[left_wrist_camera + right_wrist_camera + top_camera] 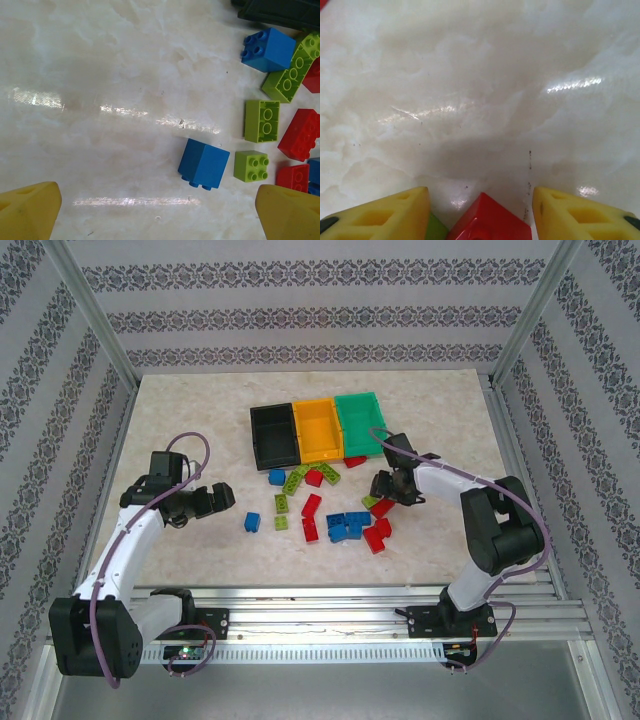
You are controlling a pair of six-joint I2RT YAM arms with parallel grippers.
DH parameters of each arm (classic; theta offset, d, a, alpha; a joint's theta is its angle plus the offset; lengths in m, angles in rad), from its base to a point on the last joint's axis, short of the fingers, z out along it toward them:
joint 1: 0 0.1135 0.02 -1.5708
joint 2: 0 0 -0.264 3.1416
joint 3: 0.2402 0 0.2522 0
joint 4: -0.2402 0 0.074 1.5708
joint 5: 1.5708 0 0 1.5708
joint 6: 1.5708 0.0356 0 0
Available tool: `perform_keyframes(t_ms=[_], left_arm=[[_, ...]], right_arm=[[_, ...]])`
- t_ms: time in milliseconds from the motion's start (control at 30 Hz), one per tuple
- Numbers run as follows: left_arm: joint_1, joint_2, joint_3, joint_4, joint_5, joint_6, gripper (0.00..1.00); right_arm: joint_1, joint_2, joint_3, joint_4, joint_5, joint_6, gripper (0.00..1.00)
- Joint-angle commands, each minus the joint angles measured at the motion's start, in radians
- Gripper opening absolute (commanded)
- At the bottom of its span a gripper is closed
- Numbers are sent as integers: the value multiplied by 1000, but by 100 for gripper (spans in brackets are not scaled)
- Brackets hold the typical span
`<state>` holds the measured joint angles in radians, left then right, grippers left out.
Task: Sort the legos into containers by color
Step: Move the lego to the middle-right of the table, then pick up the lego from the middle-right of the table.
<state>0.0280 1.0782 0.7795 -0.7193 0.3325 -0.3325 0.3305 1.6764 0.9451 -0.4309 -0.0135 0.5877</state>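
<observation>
Top external view gives you three containers in a touching row toward the far side of the table: the black bin, the orange-yellow bin and the teal green bin. The legos lie loose just in front of them, between your two arms. You can count roughly seven red, five blue and five lime green, though several overlap and the total is hard to fix.

Your left gripper hangs at the left edge of the scatter. In the left wrist view its yellow fingers stand wide, holding nothing. A blue brick lies tipped on its side ahead of them, with three lime bricks just beyond.

Your right gripper sits low over the right of the pile, covering bricks there. In the right wrist view its fingers stand partly apart around a red brick. A strip of table shows beside the brick. A lime sliver is wedged on the other side, and the frame edge cuts off all three.
</observation>
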Motion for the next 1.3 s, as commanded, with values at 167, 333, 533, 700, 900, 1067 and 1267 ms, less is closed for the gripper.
perform_keyframes(t_ms=[167, 333, 533, 700, 900, 1067, 1267], left_arm=[[3, -15, -10, -13, -11, 15, 100], [3, -13, -5, -11, 10, 22, 100], [4, -46, -16, 12, 25, 21, 100], [3, -45, -14, 12, 27, 23, 100], [4, -47, -17, 17, 40, 26, 100], [4, -49, -15, 20, 29, 35, 100], [3, -53, -19, 22, 35, 29, 100]], right_arm=[[11, -138, -26, -84, -32, 30, 63], [-1, -159, -109, 23, -105, 134, 64], [0, -141, -118, 19, -36, 256, 60], [18, -128, -131, 68, 5, 319, 58], [14, -108, -154, 76, 6, 363, 55], [25, -39, -130, 88, -17, 354, 50], [25, -7, -98, 99, -16, 327, 29]])
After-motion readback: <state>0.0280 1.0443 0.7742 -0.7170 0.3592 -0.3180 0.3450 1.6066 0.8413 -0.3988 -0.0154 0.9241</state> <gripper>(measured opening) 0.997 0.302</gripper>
